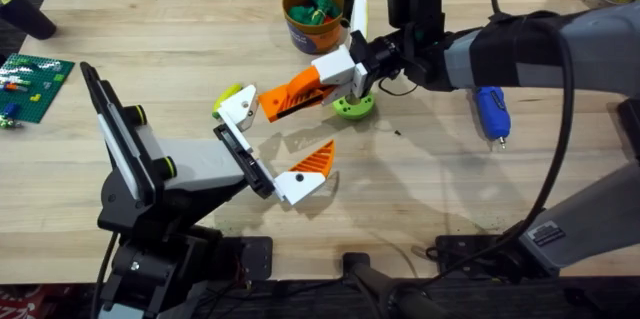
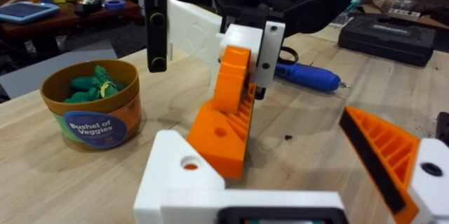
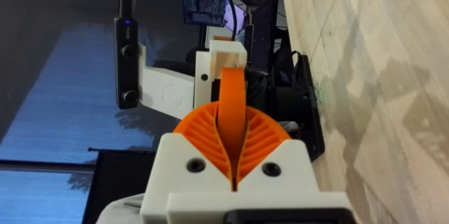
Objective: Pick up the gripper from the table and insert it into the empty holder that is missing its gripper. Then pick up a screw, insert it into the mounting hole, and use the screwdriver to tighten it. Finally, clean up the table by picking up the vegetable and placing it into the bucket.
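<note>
My right gripper (image 1: 345, 74) is shut on the gripper (image 1: 295, 92), an orange ribbed wedge. Its orange pads (image 3: 263, 136) clamp the wedge (image 3: 231, 104). The wedge's wide end (image 2: 221, 136) sits against the white block (image 2: 182, 175) at the end of my left arm, beside the black holder (image 1: 245, 159). My left gripper (image 1: 285, 134) stands open, with one orange finger (image 2: 382, 150) in place. The blue screwdriver (image 1: 490, 111) lies to the right. A green vegetable (image 1: 352, 107) lies under my right gripper. The bucket (image 1: 315, 14) stands at the back.
A small dark screw (image 1: 397, 132) lies on the wood between the vegetable and the screwdriver. A green brick plate (image 1: 35, 79) sits at the left edge. Several green pieces lie in the bucket (image 2: 91, 112). A black case (image 2: 393, 38) stands far right.
</note>
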